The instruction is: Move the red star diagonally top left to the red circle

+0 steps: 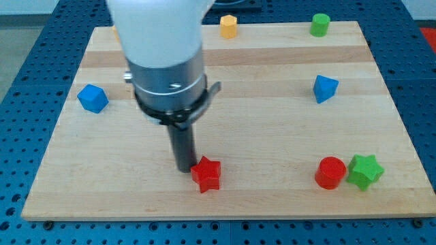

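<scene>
The small red plastic star (206, 174) lies near the counter's (272, 197) bottom edge, about midway along it, with the dark rod's tip (185, 169) touching its left side. There is no pincer here, only that rod. The red plastic circle (331, 172) sits well to the right, touching a green star (365, 171). From this side, a push would likely drive the star rightward along the edge, perhaps spinning off the tip or knocking the circle. Blue blocks (92, 99) (325, 88), a yellow block (229, 26) and a green cylinder (320, 24) stand well clear.
</scene>
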### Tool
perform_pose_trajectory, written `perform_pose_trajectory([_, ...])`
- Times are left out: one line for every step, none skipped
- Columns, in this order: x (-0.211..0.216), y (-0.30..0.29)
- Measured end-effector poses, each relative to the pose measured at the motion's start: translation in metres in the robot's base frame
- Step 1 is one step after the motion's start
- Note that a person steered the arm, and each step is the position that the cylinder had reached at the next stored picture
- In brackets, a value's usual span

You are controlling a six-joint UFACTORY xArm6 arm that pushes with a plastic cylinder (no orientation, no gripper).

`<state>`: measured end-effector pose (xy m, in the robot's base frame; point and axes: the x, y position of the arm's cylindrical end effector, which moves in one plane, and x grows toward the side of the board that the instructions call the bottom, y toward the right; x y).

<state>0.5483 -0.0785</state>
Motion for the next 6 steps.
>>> perform_pose_trajectory([0.002,-0.047])
perform_pose_trajectory([0.027,-0.054])
perform_pose_trajectory([0.045,0.002])
perform_pose_trajectory([0.022,0.064])
perform_pose_trajectory([-0.010,0.117])
perform_pose_trajectory([-0.012,0.123])
